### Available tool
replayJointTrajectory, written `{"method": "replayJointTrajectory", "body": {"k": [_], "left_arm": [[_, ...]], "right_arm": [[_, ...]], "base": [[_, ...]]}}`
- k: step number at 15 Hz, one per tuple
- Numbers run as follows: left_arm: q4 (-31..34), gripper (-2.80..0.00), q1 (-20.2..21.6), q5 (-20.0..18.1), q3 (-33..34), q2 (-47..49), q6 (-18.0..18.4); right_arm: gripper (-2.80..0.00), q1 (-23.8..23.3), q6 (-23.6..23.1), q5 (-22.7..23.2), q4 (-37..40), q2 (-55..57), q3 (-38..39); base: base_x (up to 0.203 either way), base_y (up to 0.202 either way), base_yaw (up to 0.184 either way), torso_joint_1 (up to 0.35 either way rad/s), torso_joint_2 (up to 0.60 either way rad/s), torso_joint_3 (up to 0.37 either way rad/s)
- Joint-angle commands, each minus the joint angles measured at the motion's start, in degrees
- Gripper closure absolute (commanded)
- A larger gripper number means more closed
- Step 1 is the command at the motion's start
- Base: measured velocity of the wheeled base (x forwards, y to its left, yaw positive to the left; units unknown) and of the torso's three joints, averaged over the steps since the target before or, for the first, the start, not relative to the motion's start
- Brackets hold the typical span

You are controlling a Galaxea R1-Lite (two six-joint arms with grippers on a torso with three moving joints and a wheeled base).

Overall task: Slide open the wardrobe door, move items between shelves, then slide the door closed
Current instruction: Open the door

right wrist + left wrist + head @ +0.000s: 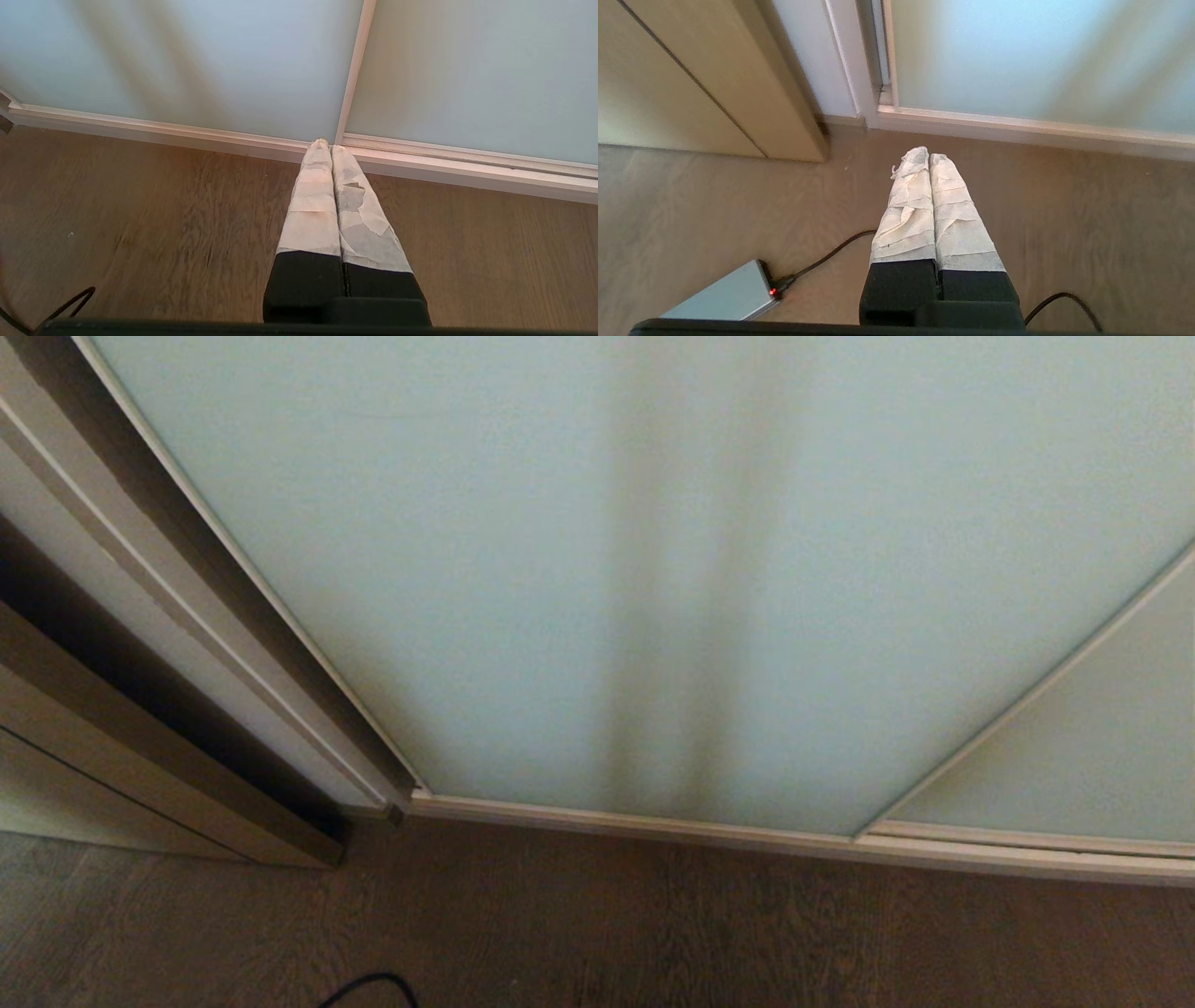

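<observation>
The sliding wardrobe door (523, 569) is pulled fully across, its frosted glass filling the far side above the wooden floor (653, 933). A second glass panel (1102, 756) sits behind it on the right. The left gripper (929, 156) and right gripper (329, 142) both hang well above the floor, back from the door, fingers pressed together, holding nothing. A black cable (822, 261) runs to a small grey box (724, 296) on the floor at left.
</observation>
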State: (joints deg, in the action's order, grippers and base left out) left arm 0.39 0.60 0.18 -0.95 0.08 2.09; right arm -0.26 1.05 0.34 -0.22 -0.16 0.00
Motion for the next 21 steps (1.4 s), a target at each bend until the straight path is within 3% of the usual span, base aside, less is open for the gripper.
{"method": "replayJointTrajectory", "body": {"k": [1,4,6,8,12,17,21], "left_arm": [[0.34,0.0,0.02,0.38,-7.06,0.89,0.18],[1.33,0.0,0.02,3.48,-21.39,7.52,0.19],[0.32,0.0,0.03,11.05,-32.46,16.98,0.09],[-4.94,0.0,0.02,19.66,-41.05,25.71,0.11],[-16.84,0.0,0.06,31.02,-50.93,39.82,0.14],[-33.31,0.0,0.4,36.18,-52.66,56.09,1.49],[-35.71,0.0,0.44,36.22,-58.61,65.54,1.23]], "right_arm": [[0.0,-0.01,0.01,0.01,-0.04,0.07,0.05],[0.0,-0.01,0.01,0.01,-0.04,0.07,0.09],[0.0,-0.01,0.01,0.01,-0.04,0.07,0.09],[0.0,-0.01,0.01,0.01,-0.04,0.07,0.09],[0.0,-0.01,0.01,0.01,-0.04,0.07,0.09],[0.0,-0.01,0.01,0.01,-0.04,0.07,0.09],[0.0,-0.01,0.01,0.01,-0.04,0.07,0.09]], "base": [[0.0,0.0,0.0,0.0,0.0,0.0],[0.0,0.0,0.0,0.0,0.0,0.0],[0.0,0.0,0.0,0.0,0.0,0.0],[0.0,0.0,0.0,0.0,0.0,0.0],[0.0,0.0,0.0,0.0,0.0,0.0],[0.0,0.0,0.0,0.0,0.0,0.0],[0.0,0.0,0.0,0.0,0.0,0.0]]}}
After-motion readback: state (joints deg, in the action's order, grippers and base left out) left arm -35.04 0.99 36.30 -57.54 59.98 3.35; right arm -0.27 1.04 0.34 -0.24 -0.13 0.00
